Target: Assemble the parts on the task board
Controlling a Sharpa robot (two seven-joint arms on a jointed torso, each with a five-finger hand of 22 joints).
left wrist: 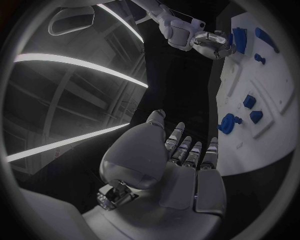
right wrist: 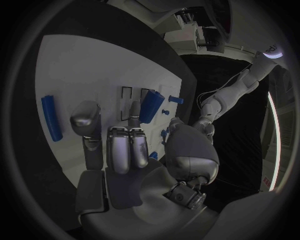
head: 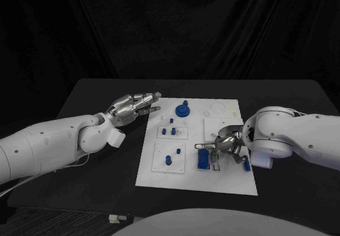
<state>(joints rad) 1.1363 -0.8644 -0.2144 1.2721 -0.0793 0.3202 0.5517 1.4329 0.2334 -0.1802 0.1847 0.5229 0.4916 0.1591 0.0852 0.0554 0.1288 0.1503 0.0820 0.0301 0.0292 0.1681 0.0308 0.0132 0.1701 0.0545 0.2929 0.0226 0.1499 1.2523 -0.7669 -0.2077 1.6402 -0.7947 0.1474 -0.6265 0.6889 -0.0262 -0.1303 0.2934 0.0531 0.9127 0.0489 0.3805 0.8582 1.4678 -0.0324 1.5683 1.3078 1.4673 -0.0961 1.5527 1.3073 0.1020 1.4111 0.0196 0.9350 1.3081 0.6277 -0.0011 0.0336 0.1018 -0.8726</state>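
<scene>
In the head view, nearest us, the white task board [head: 229, 178] lies mid-table, blue parts on it. Our right hand [head: 226, 145] hovers over its right side, fingers curled near a flat blue block [head: 204, 159]; we cannot tell whether it holds anything. Our left hand [head: 132, 107] hangs beside the board's far left corner, fingers extended, empty.

In the left wrist view, those fingers [left wrist: 187, 152] lie straight, close together, near a round blue knob [left wrist: 229, 122].

In the right wrist view, the fingers [right wrist: 119, 147] bend above the board; a long blue bar [right wrist: 52, 117] lies apart.

left hand [head: 132, 107] is raised, fingers extended together, holding nothing. right hand [head: 226, 145] is raised, fingers curled downward; its grip cannot be determined.
</scene>
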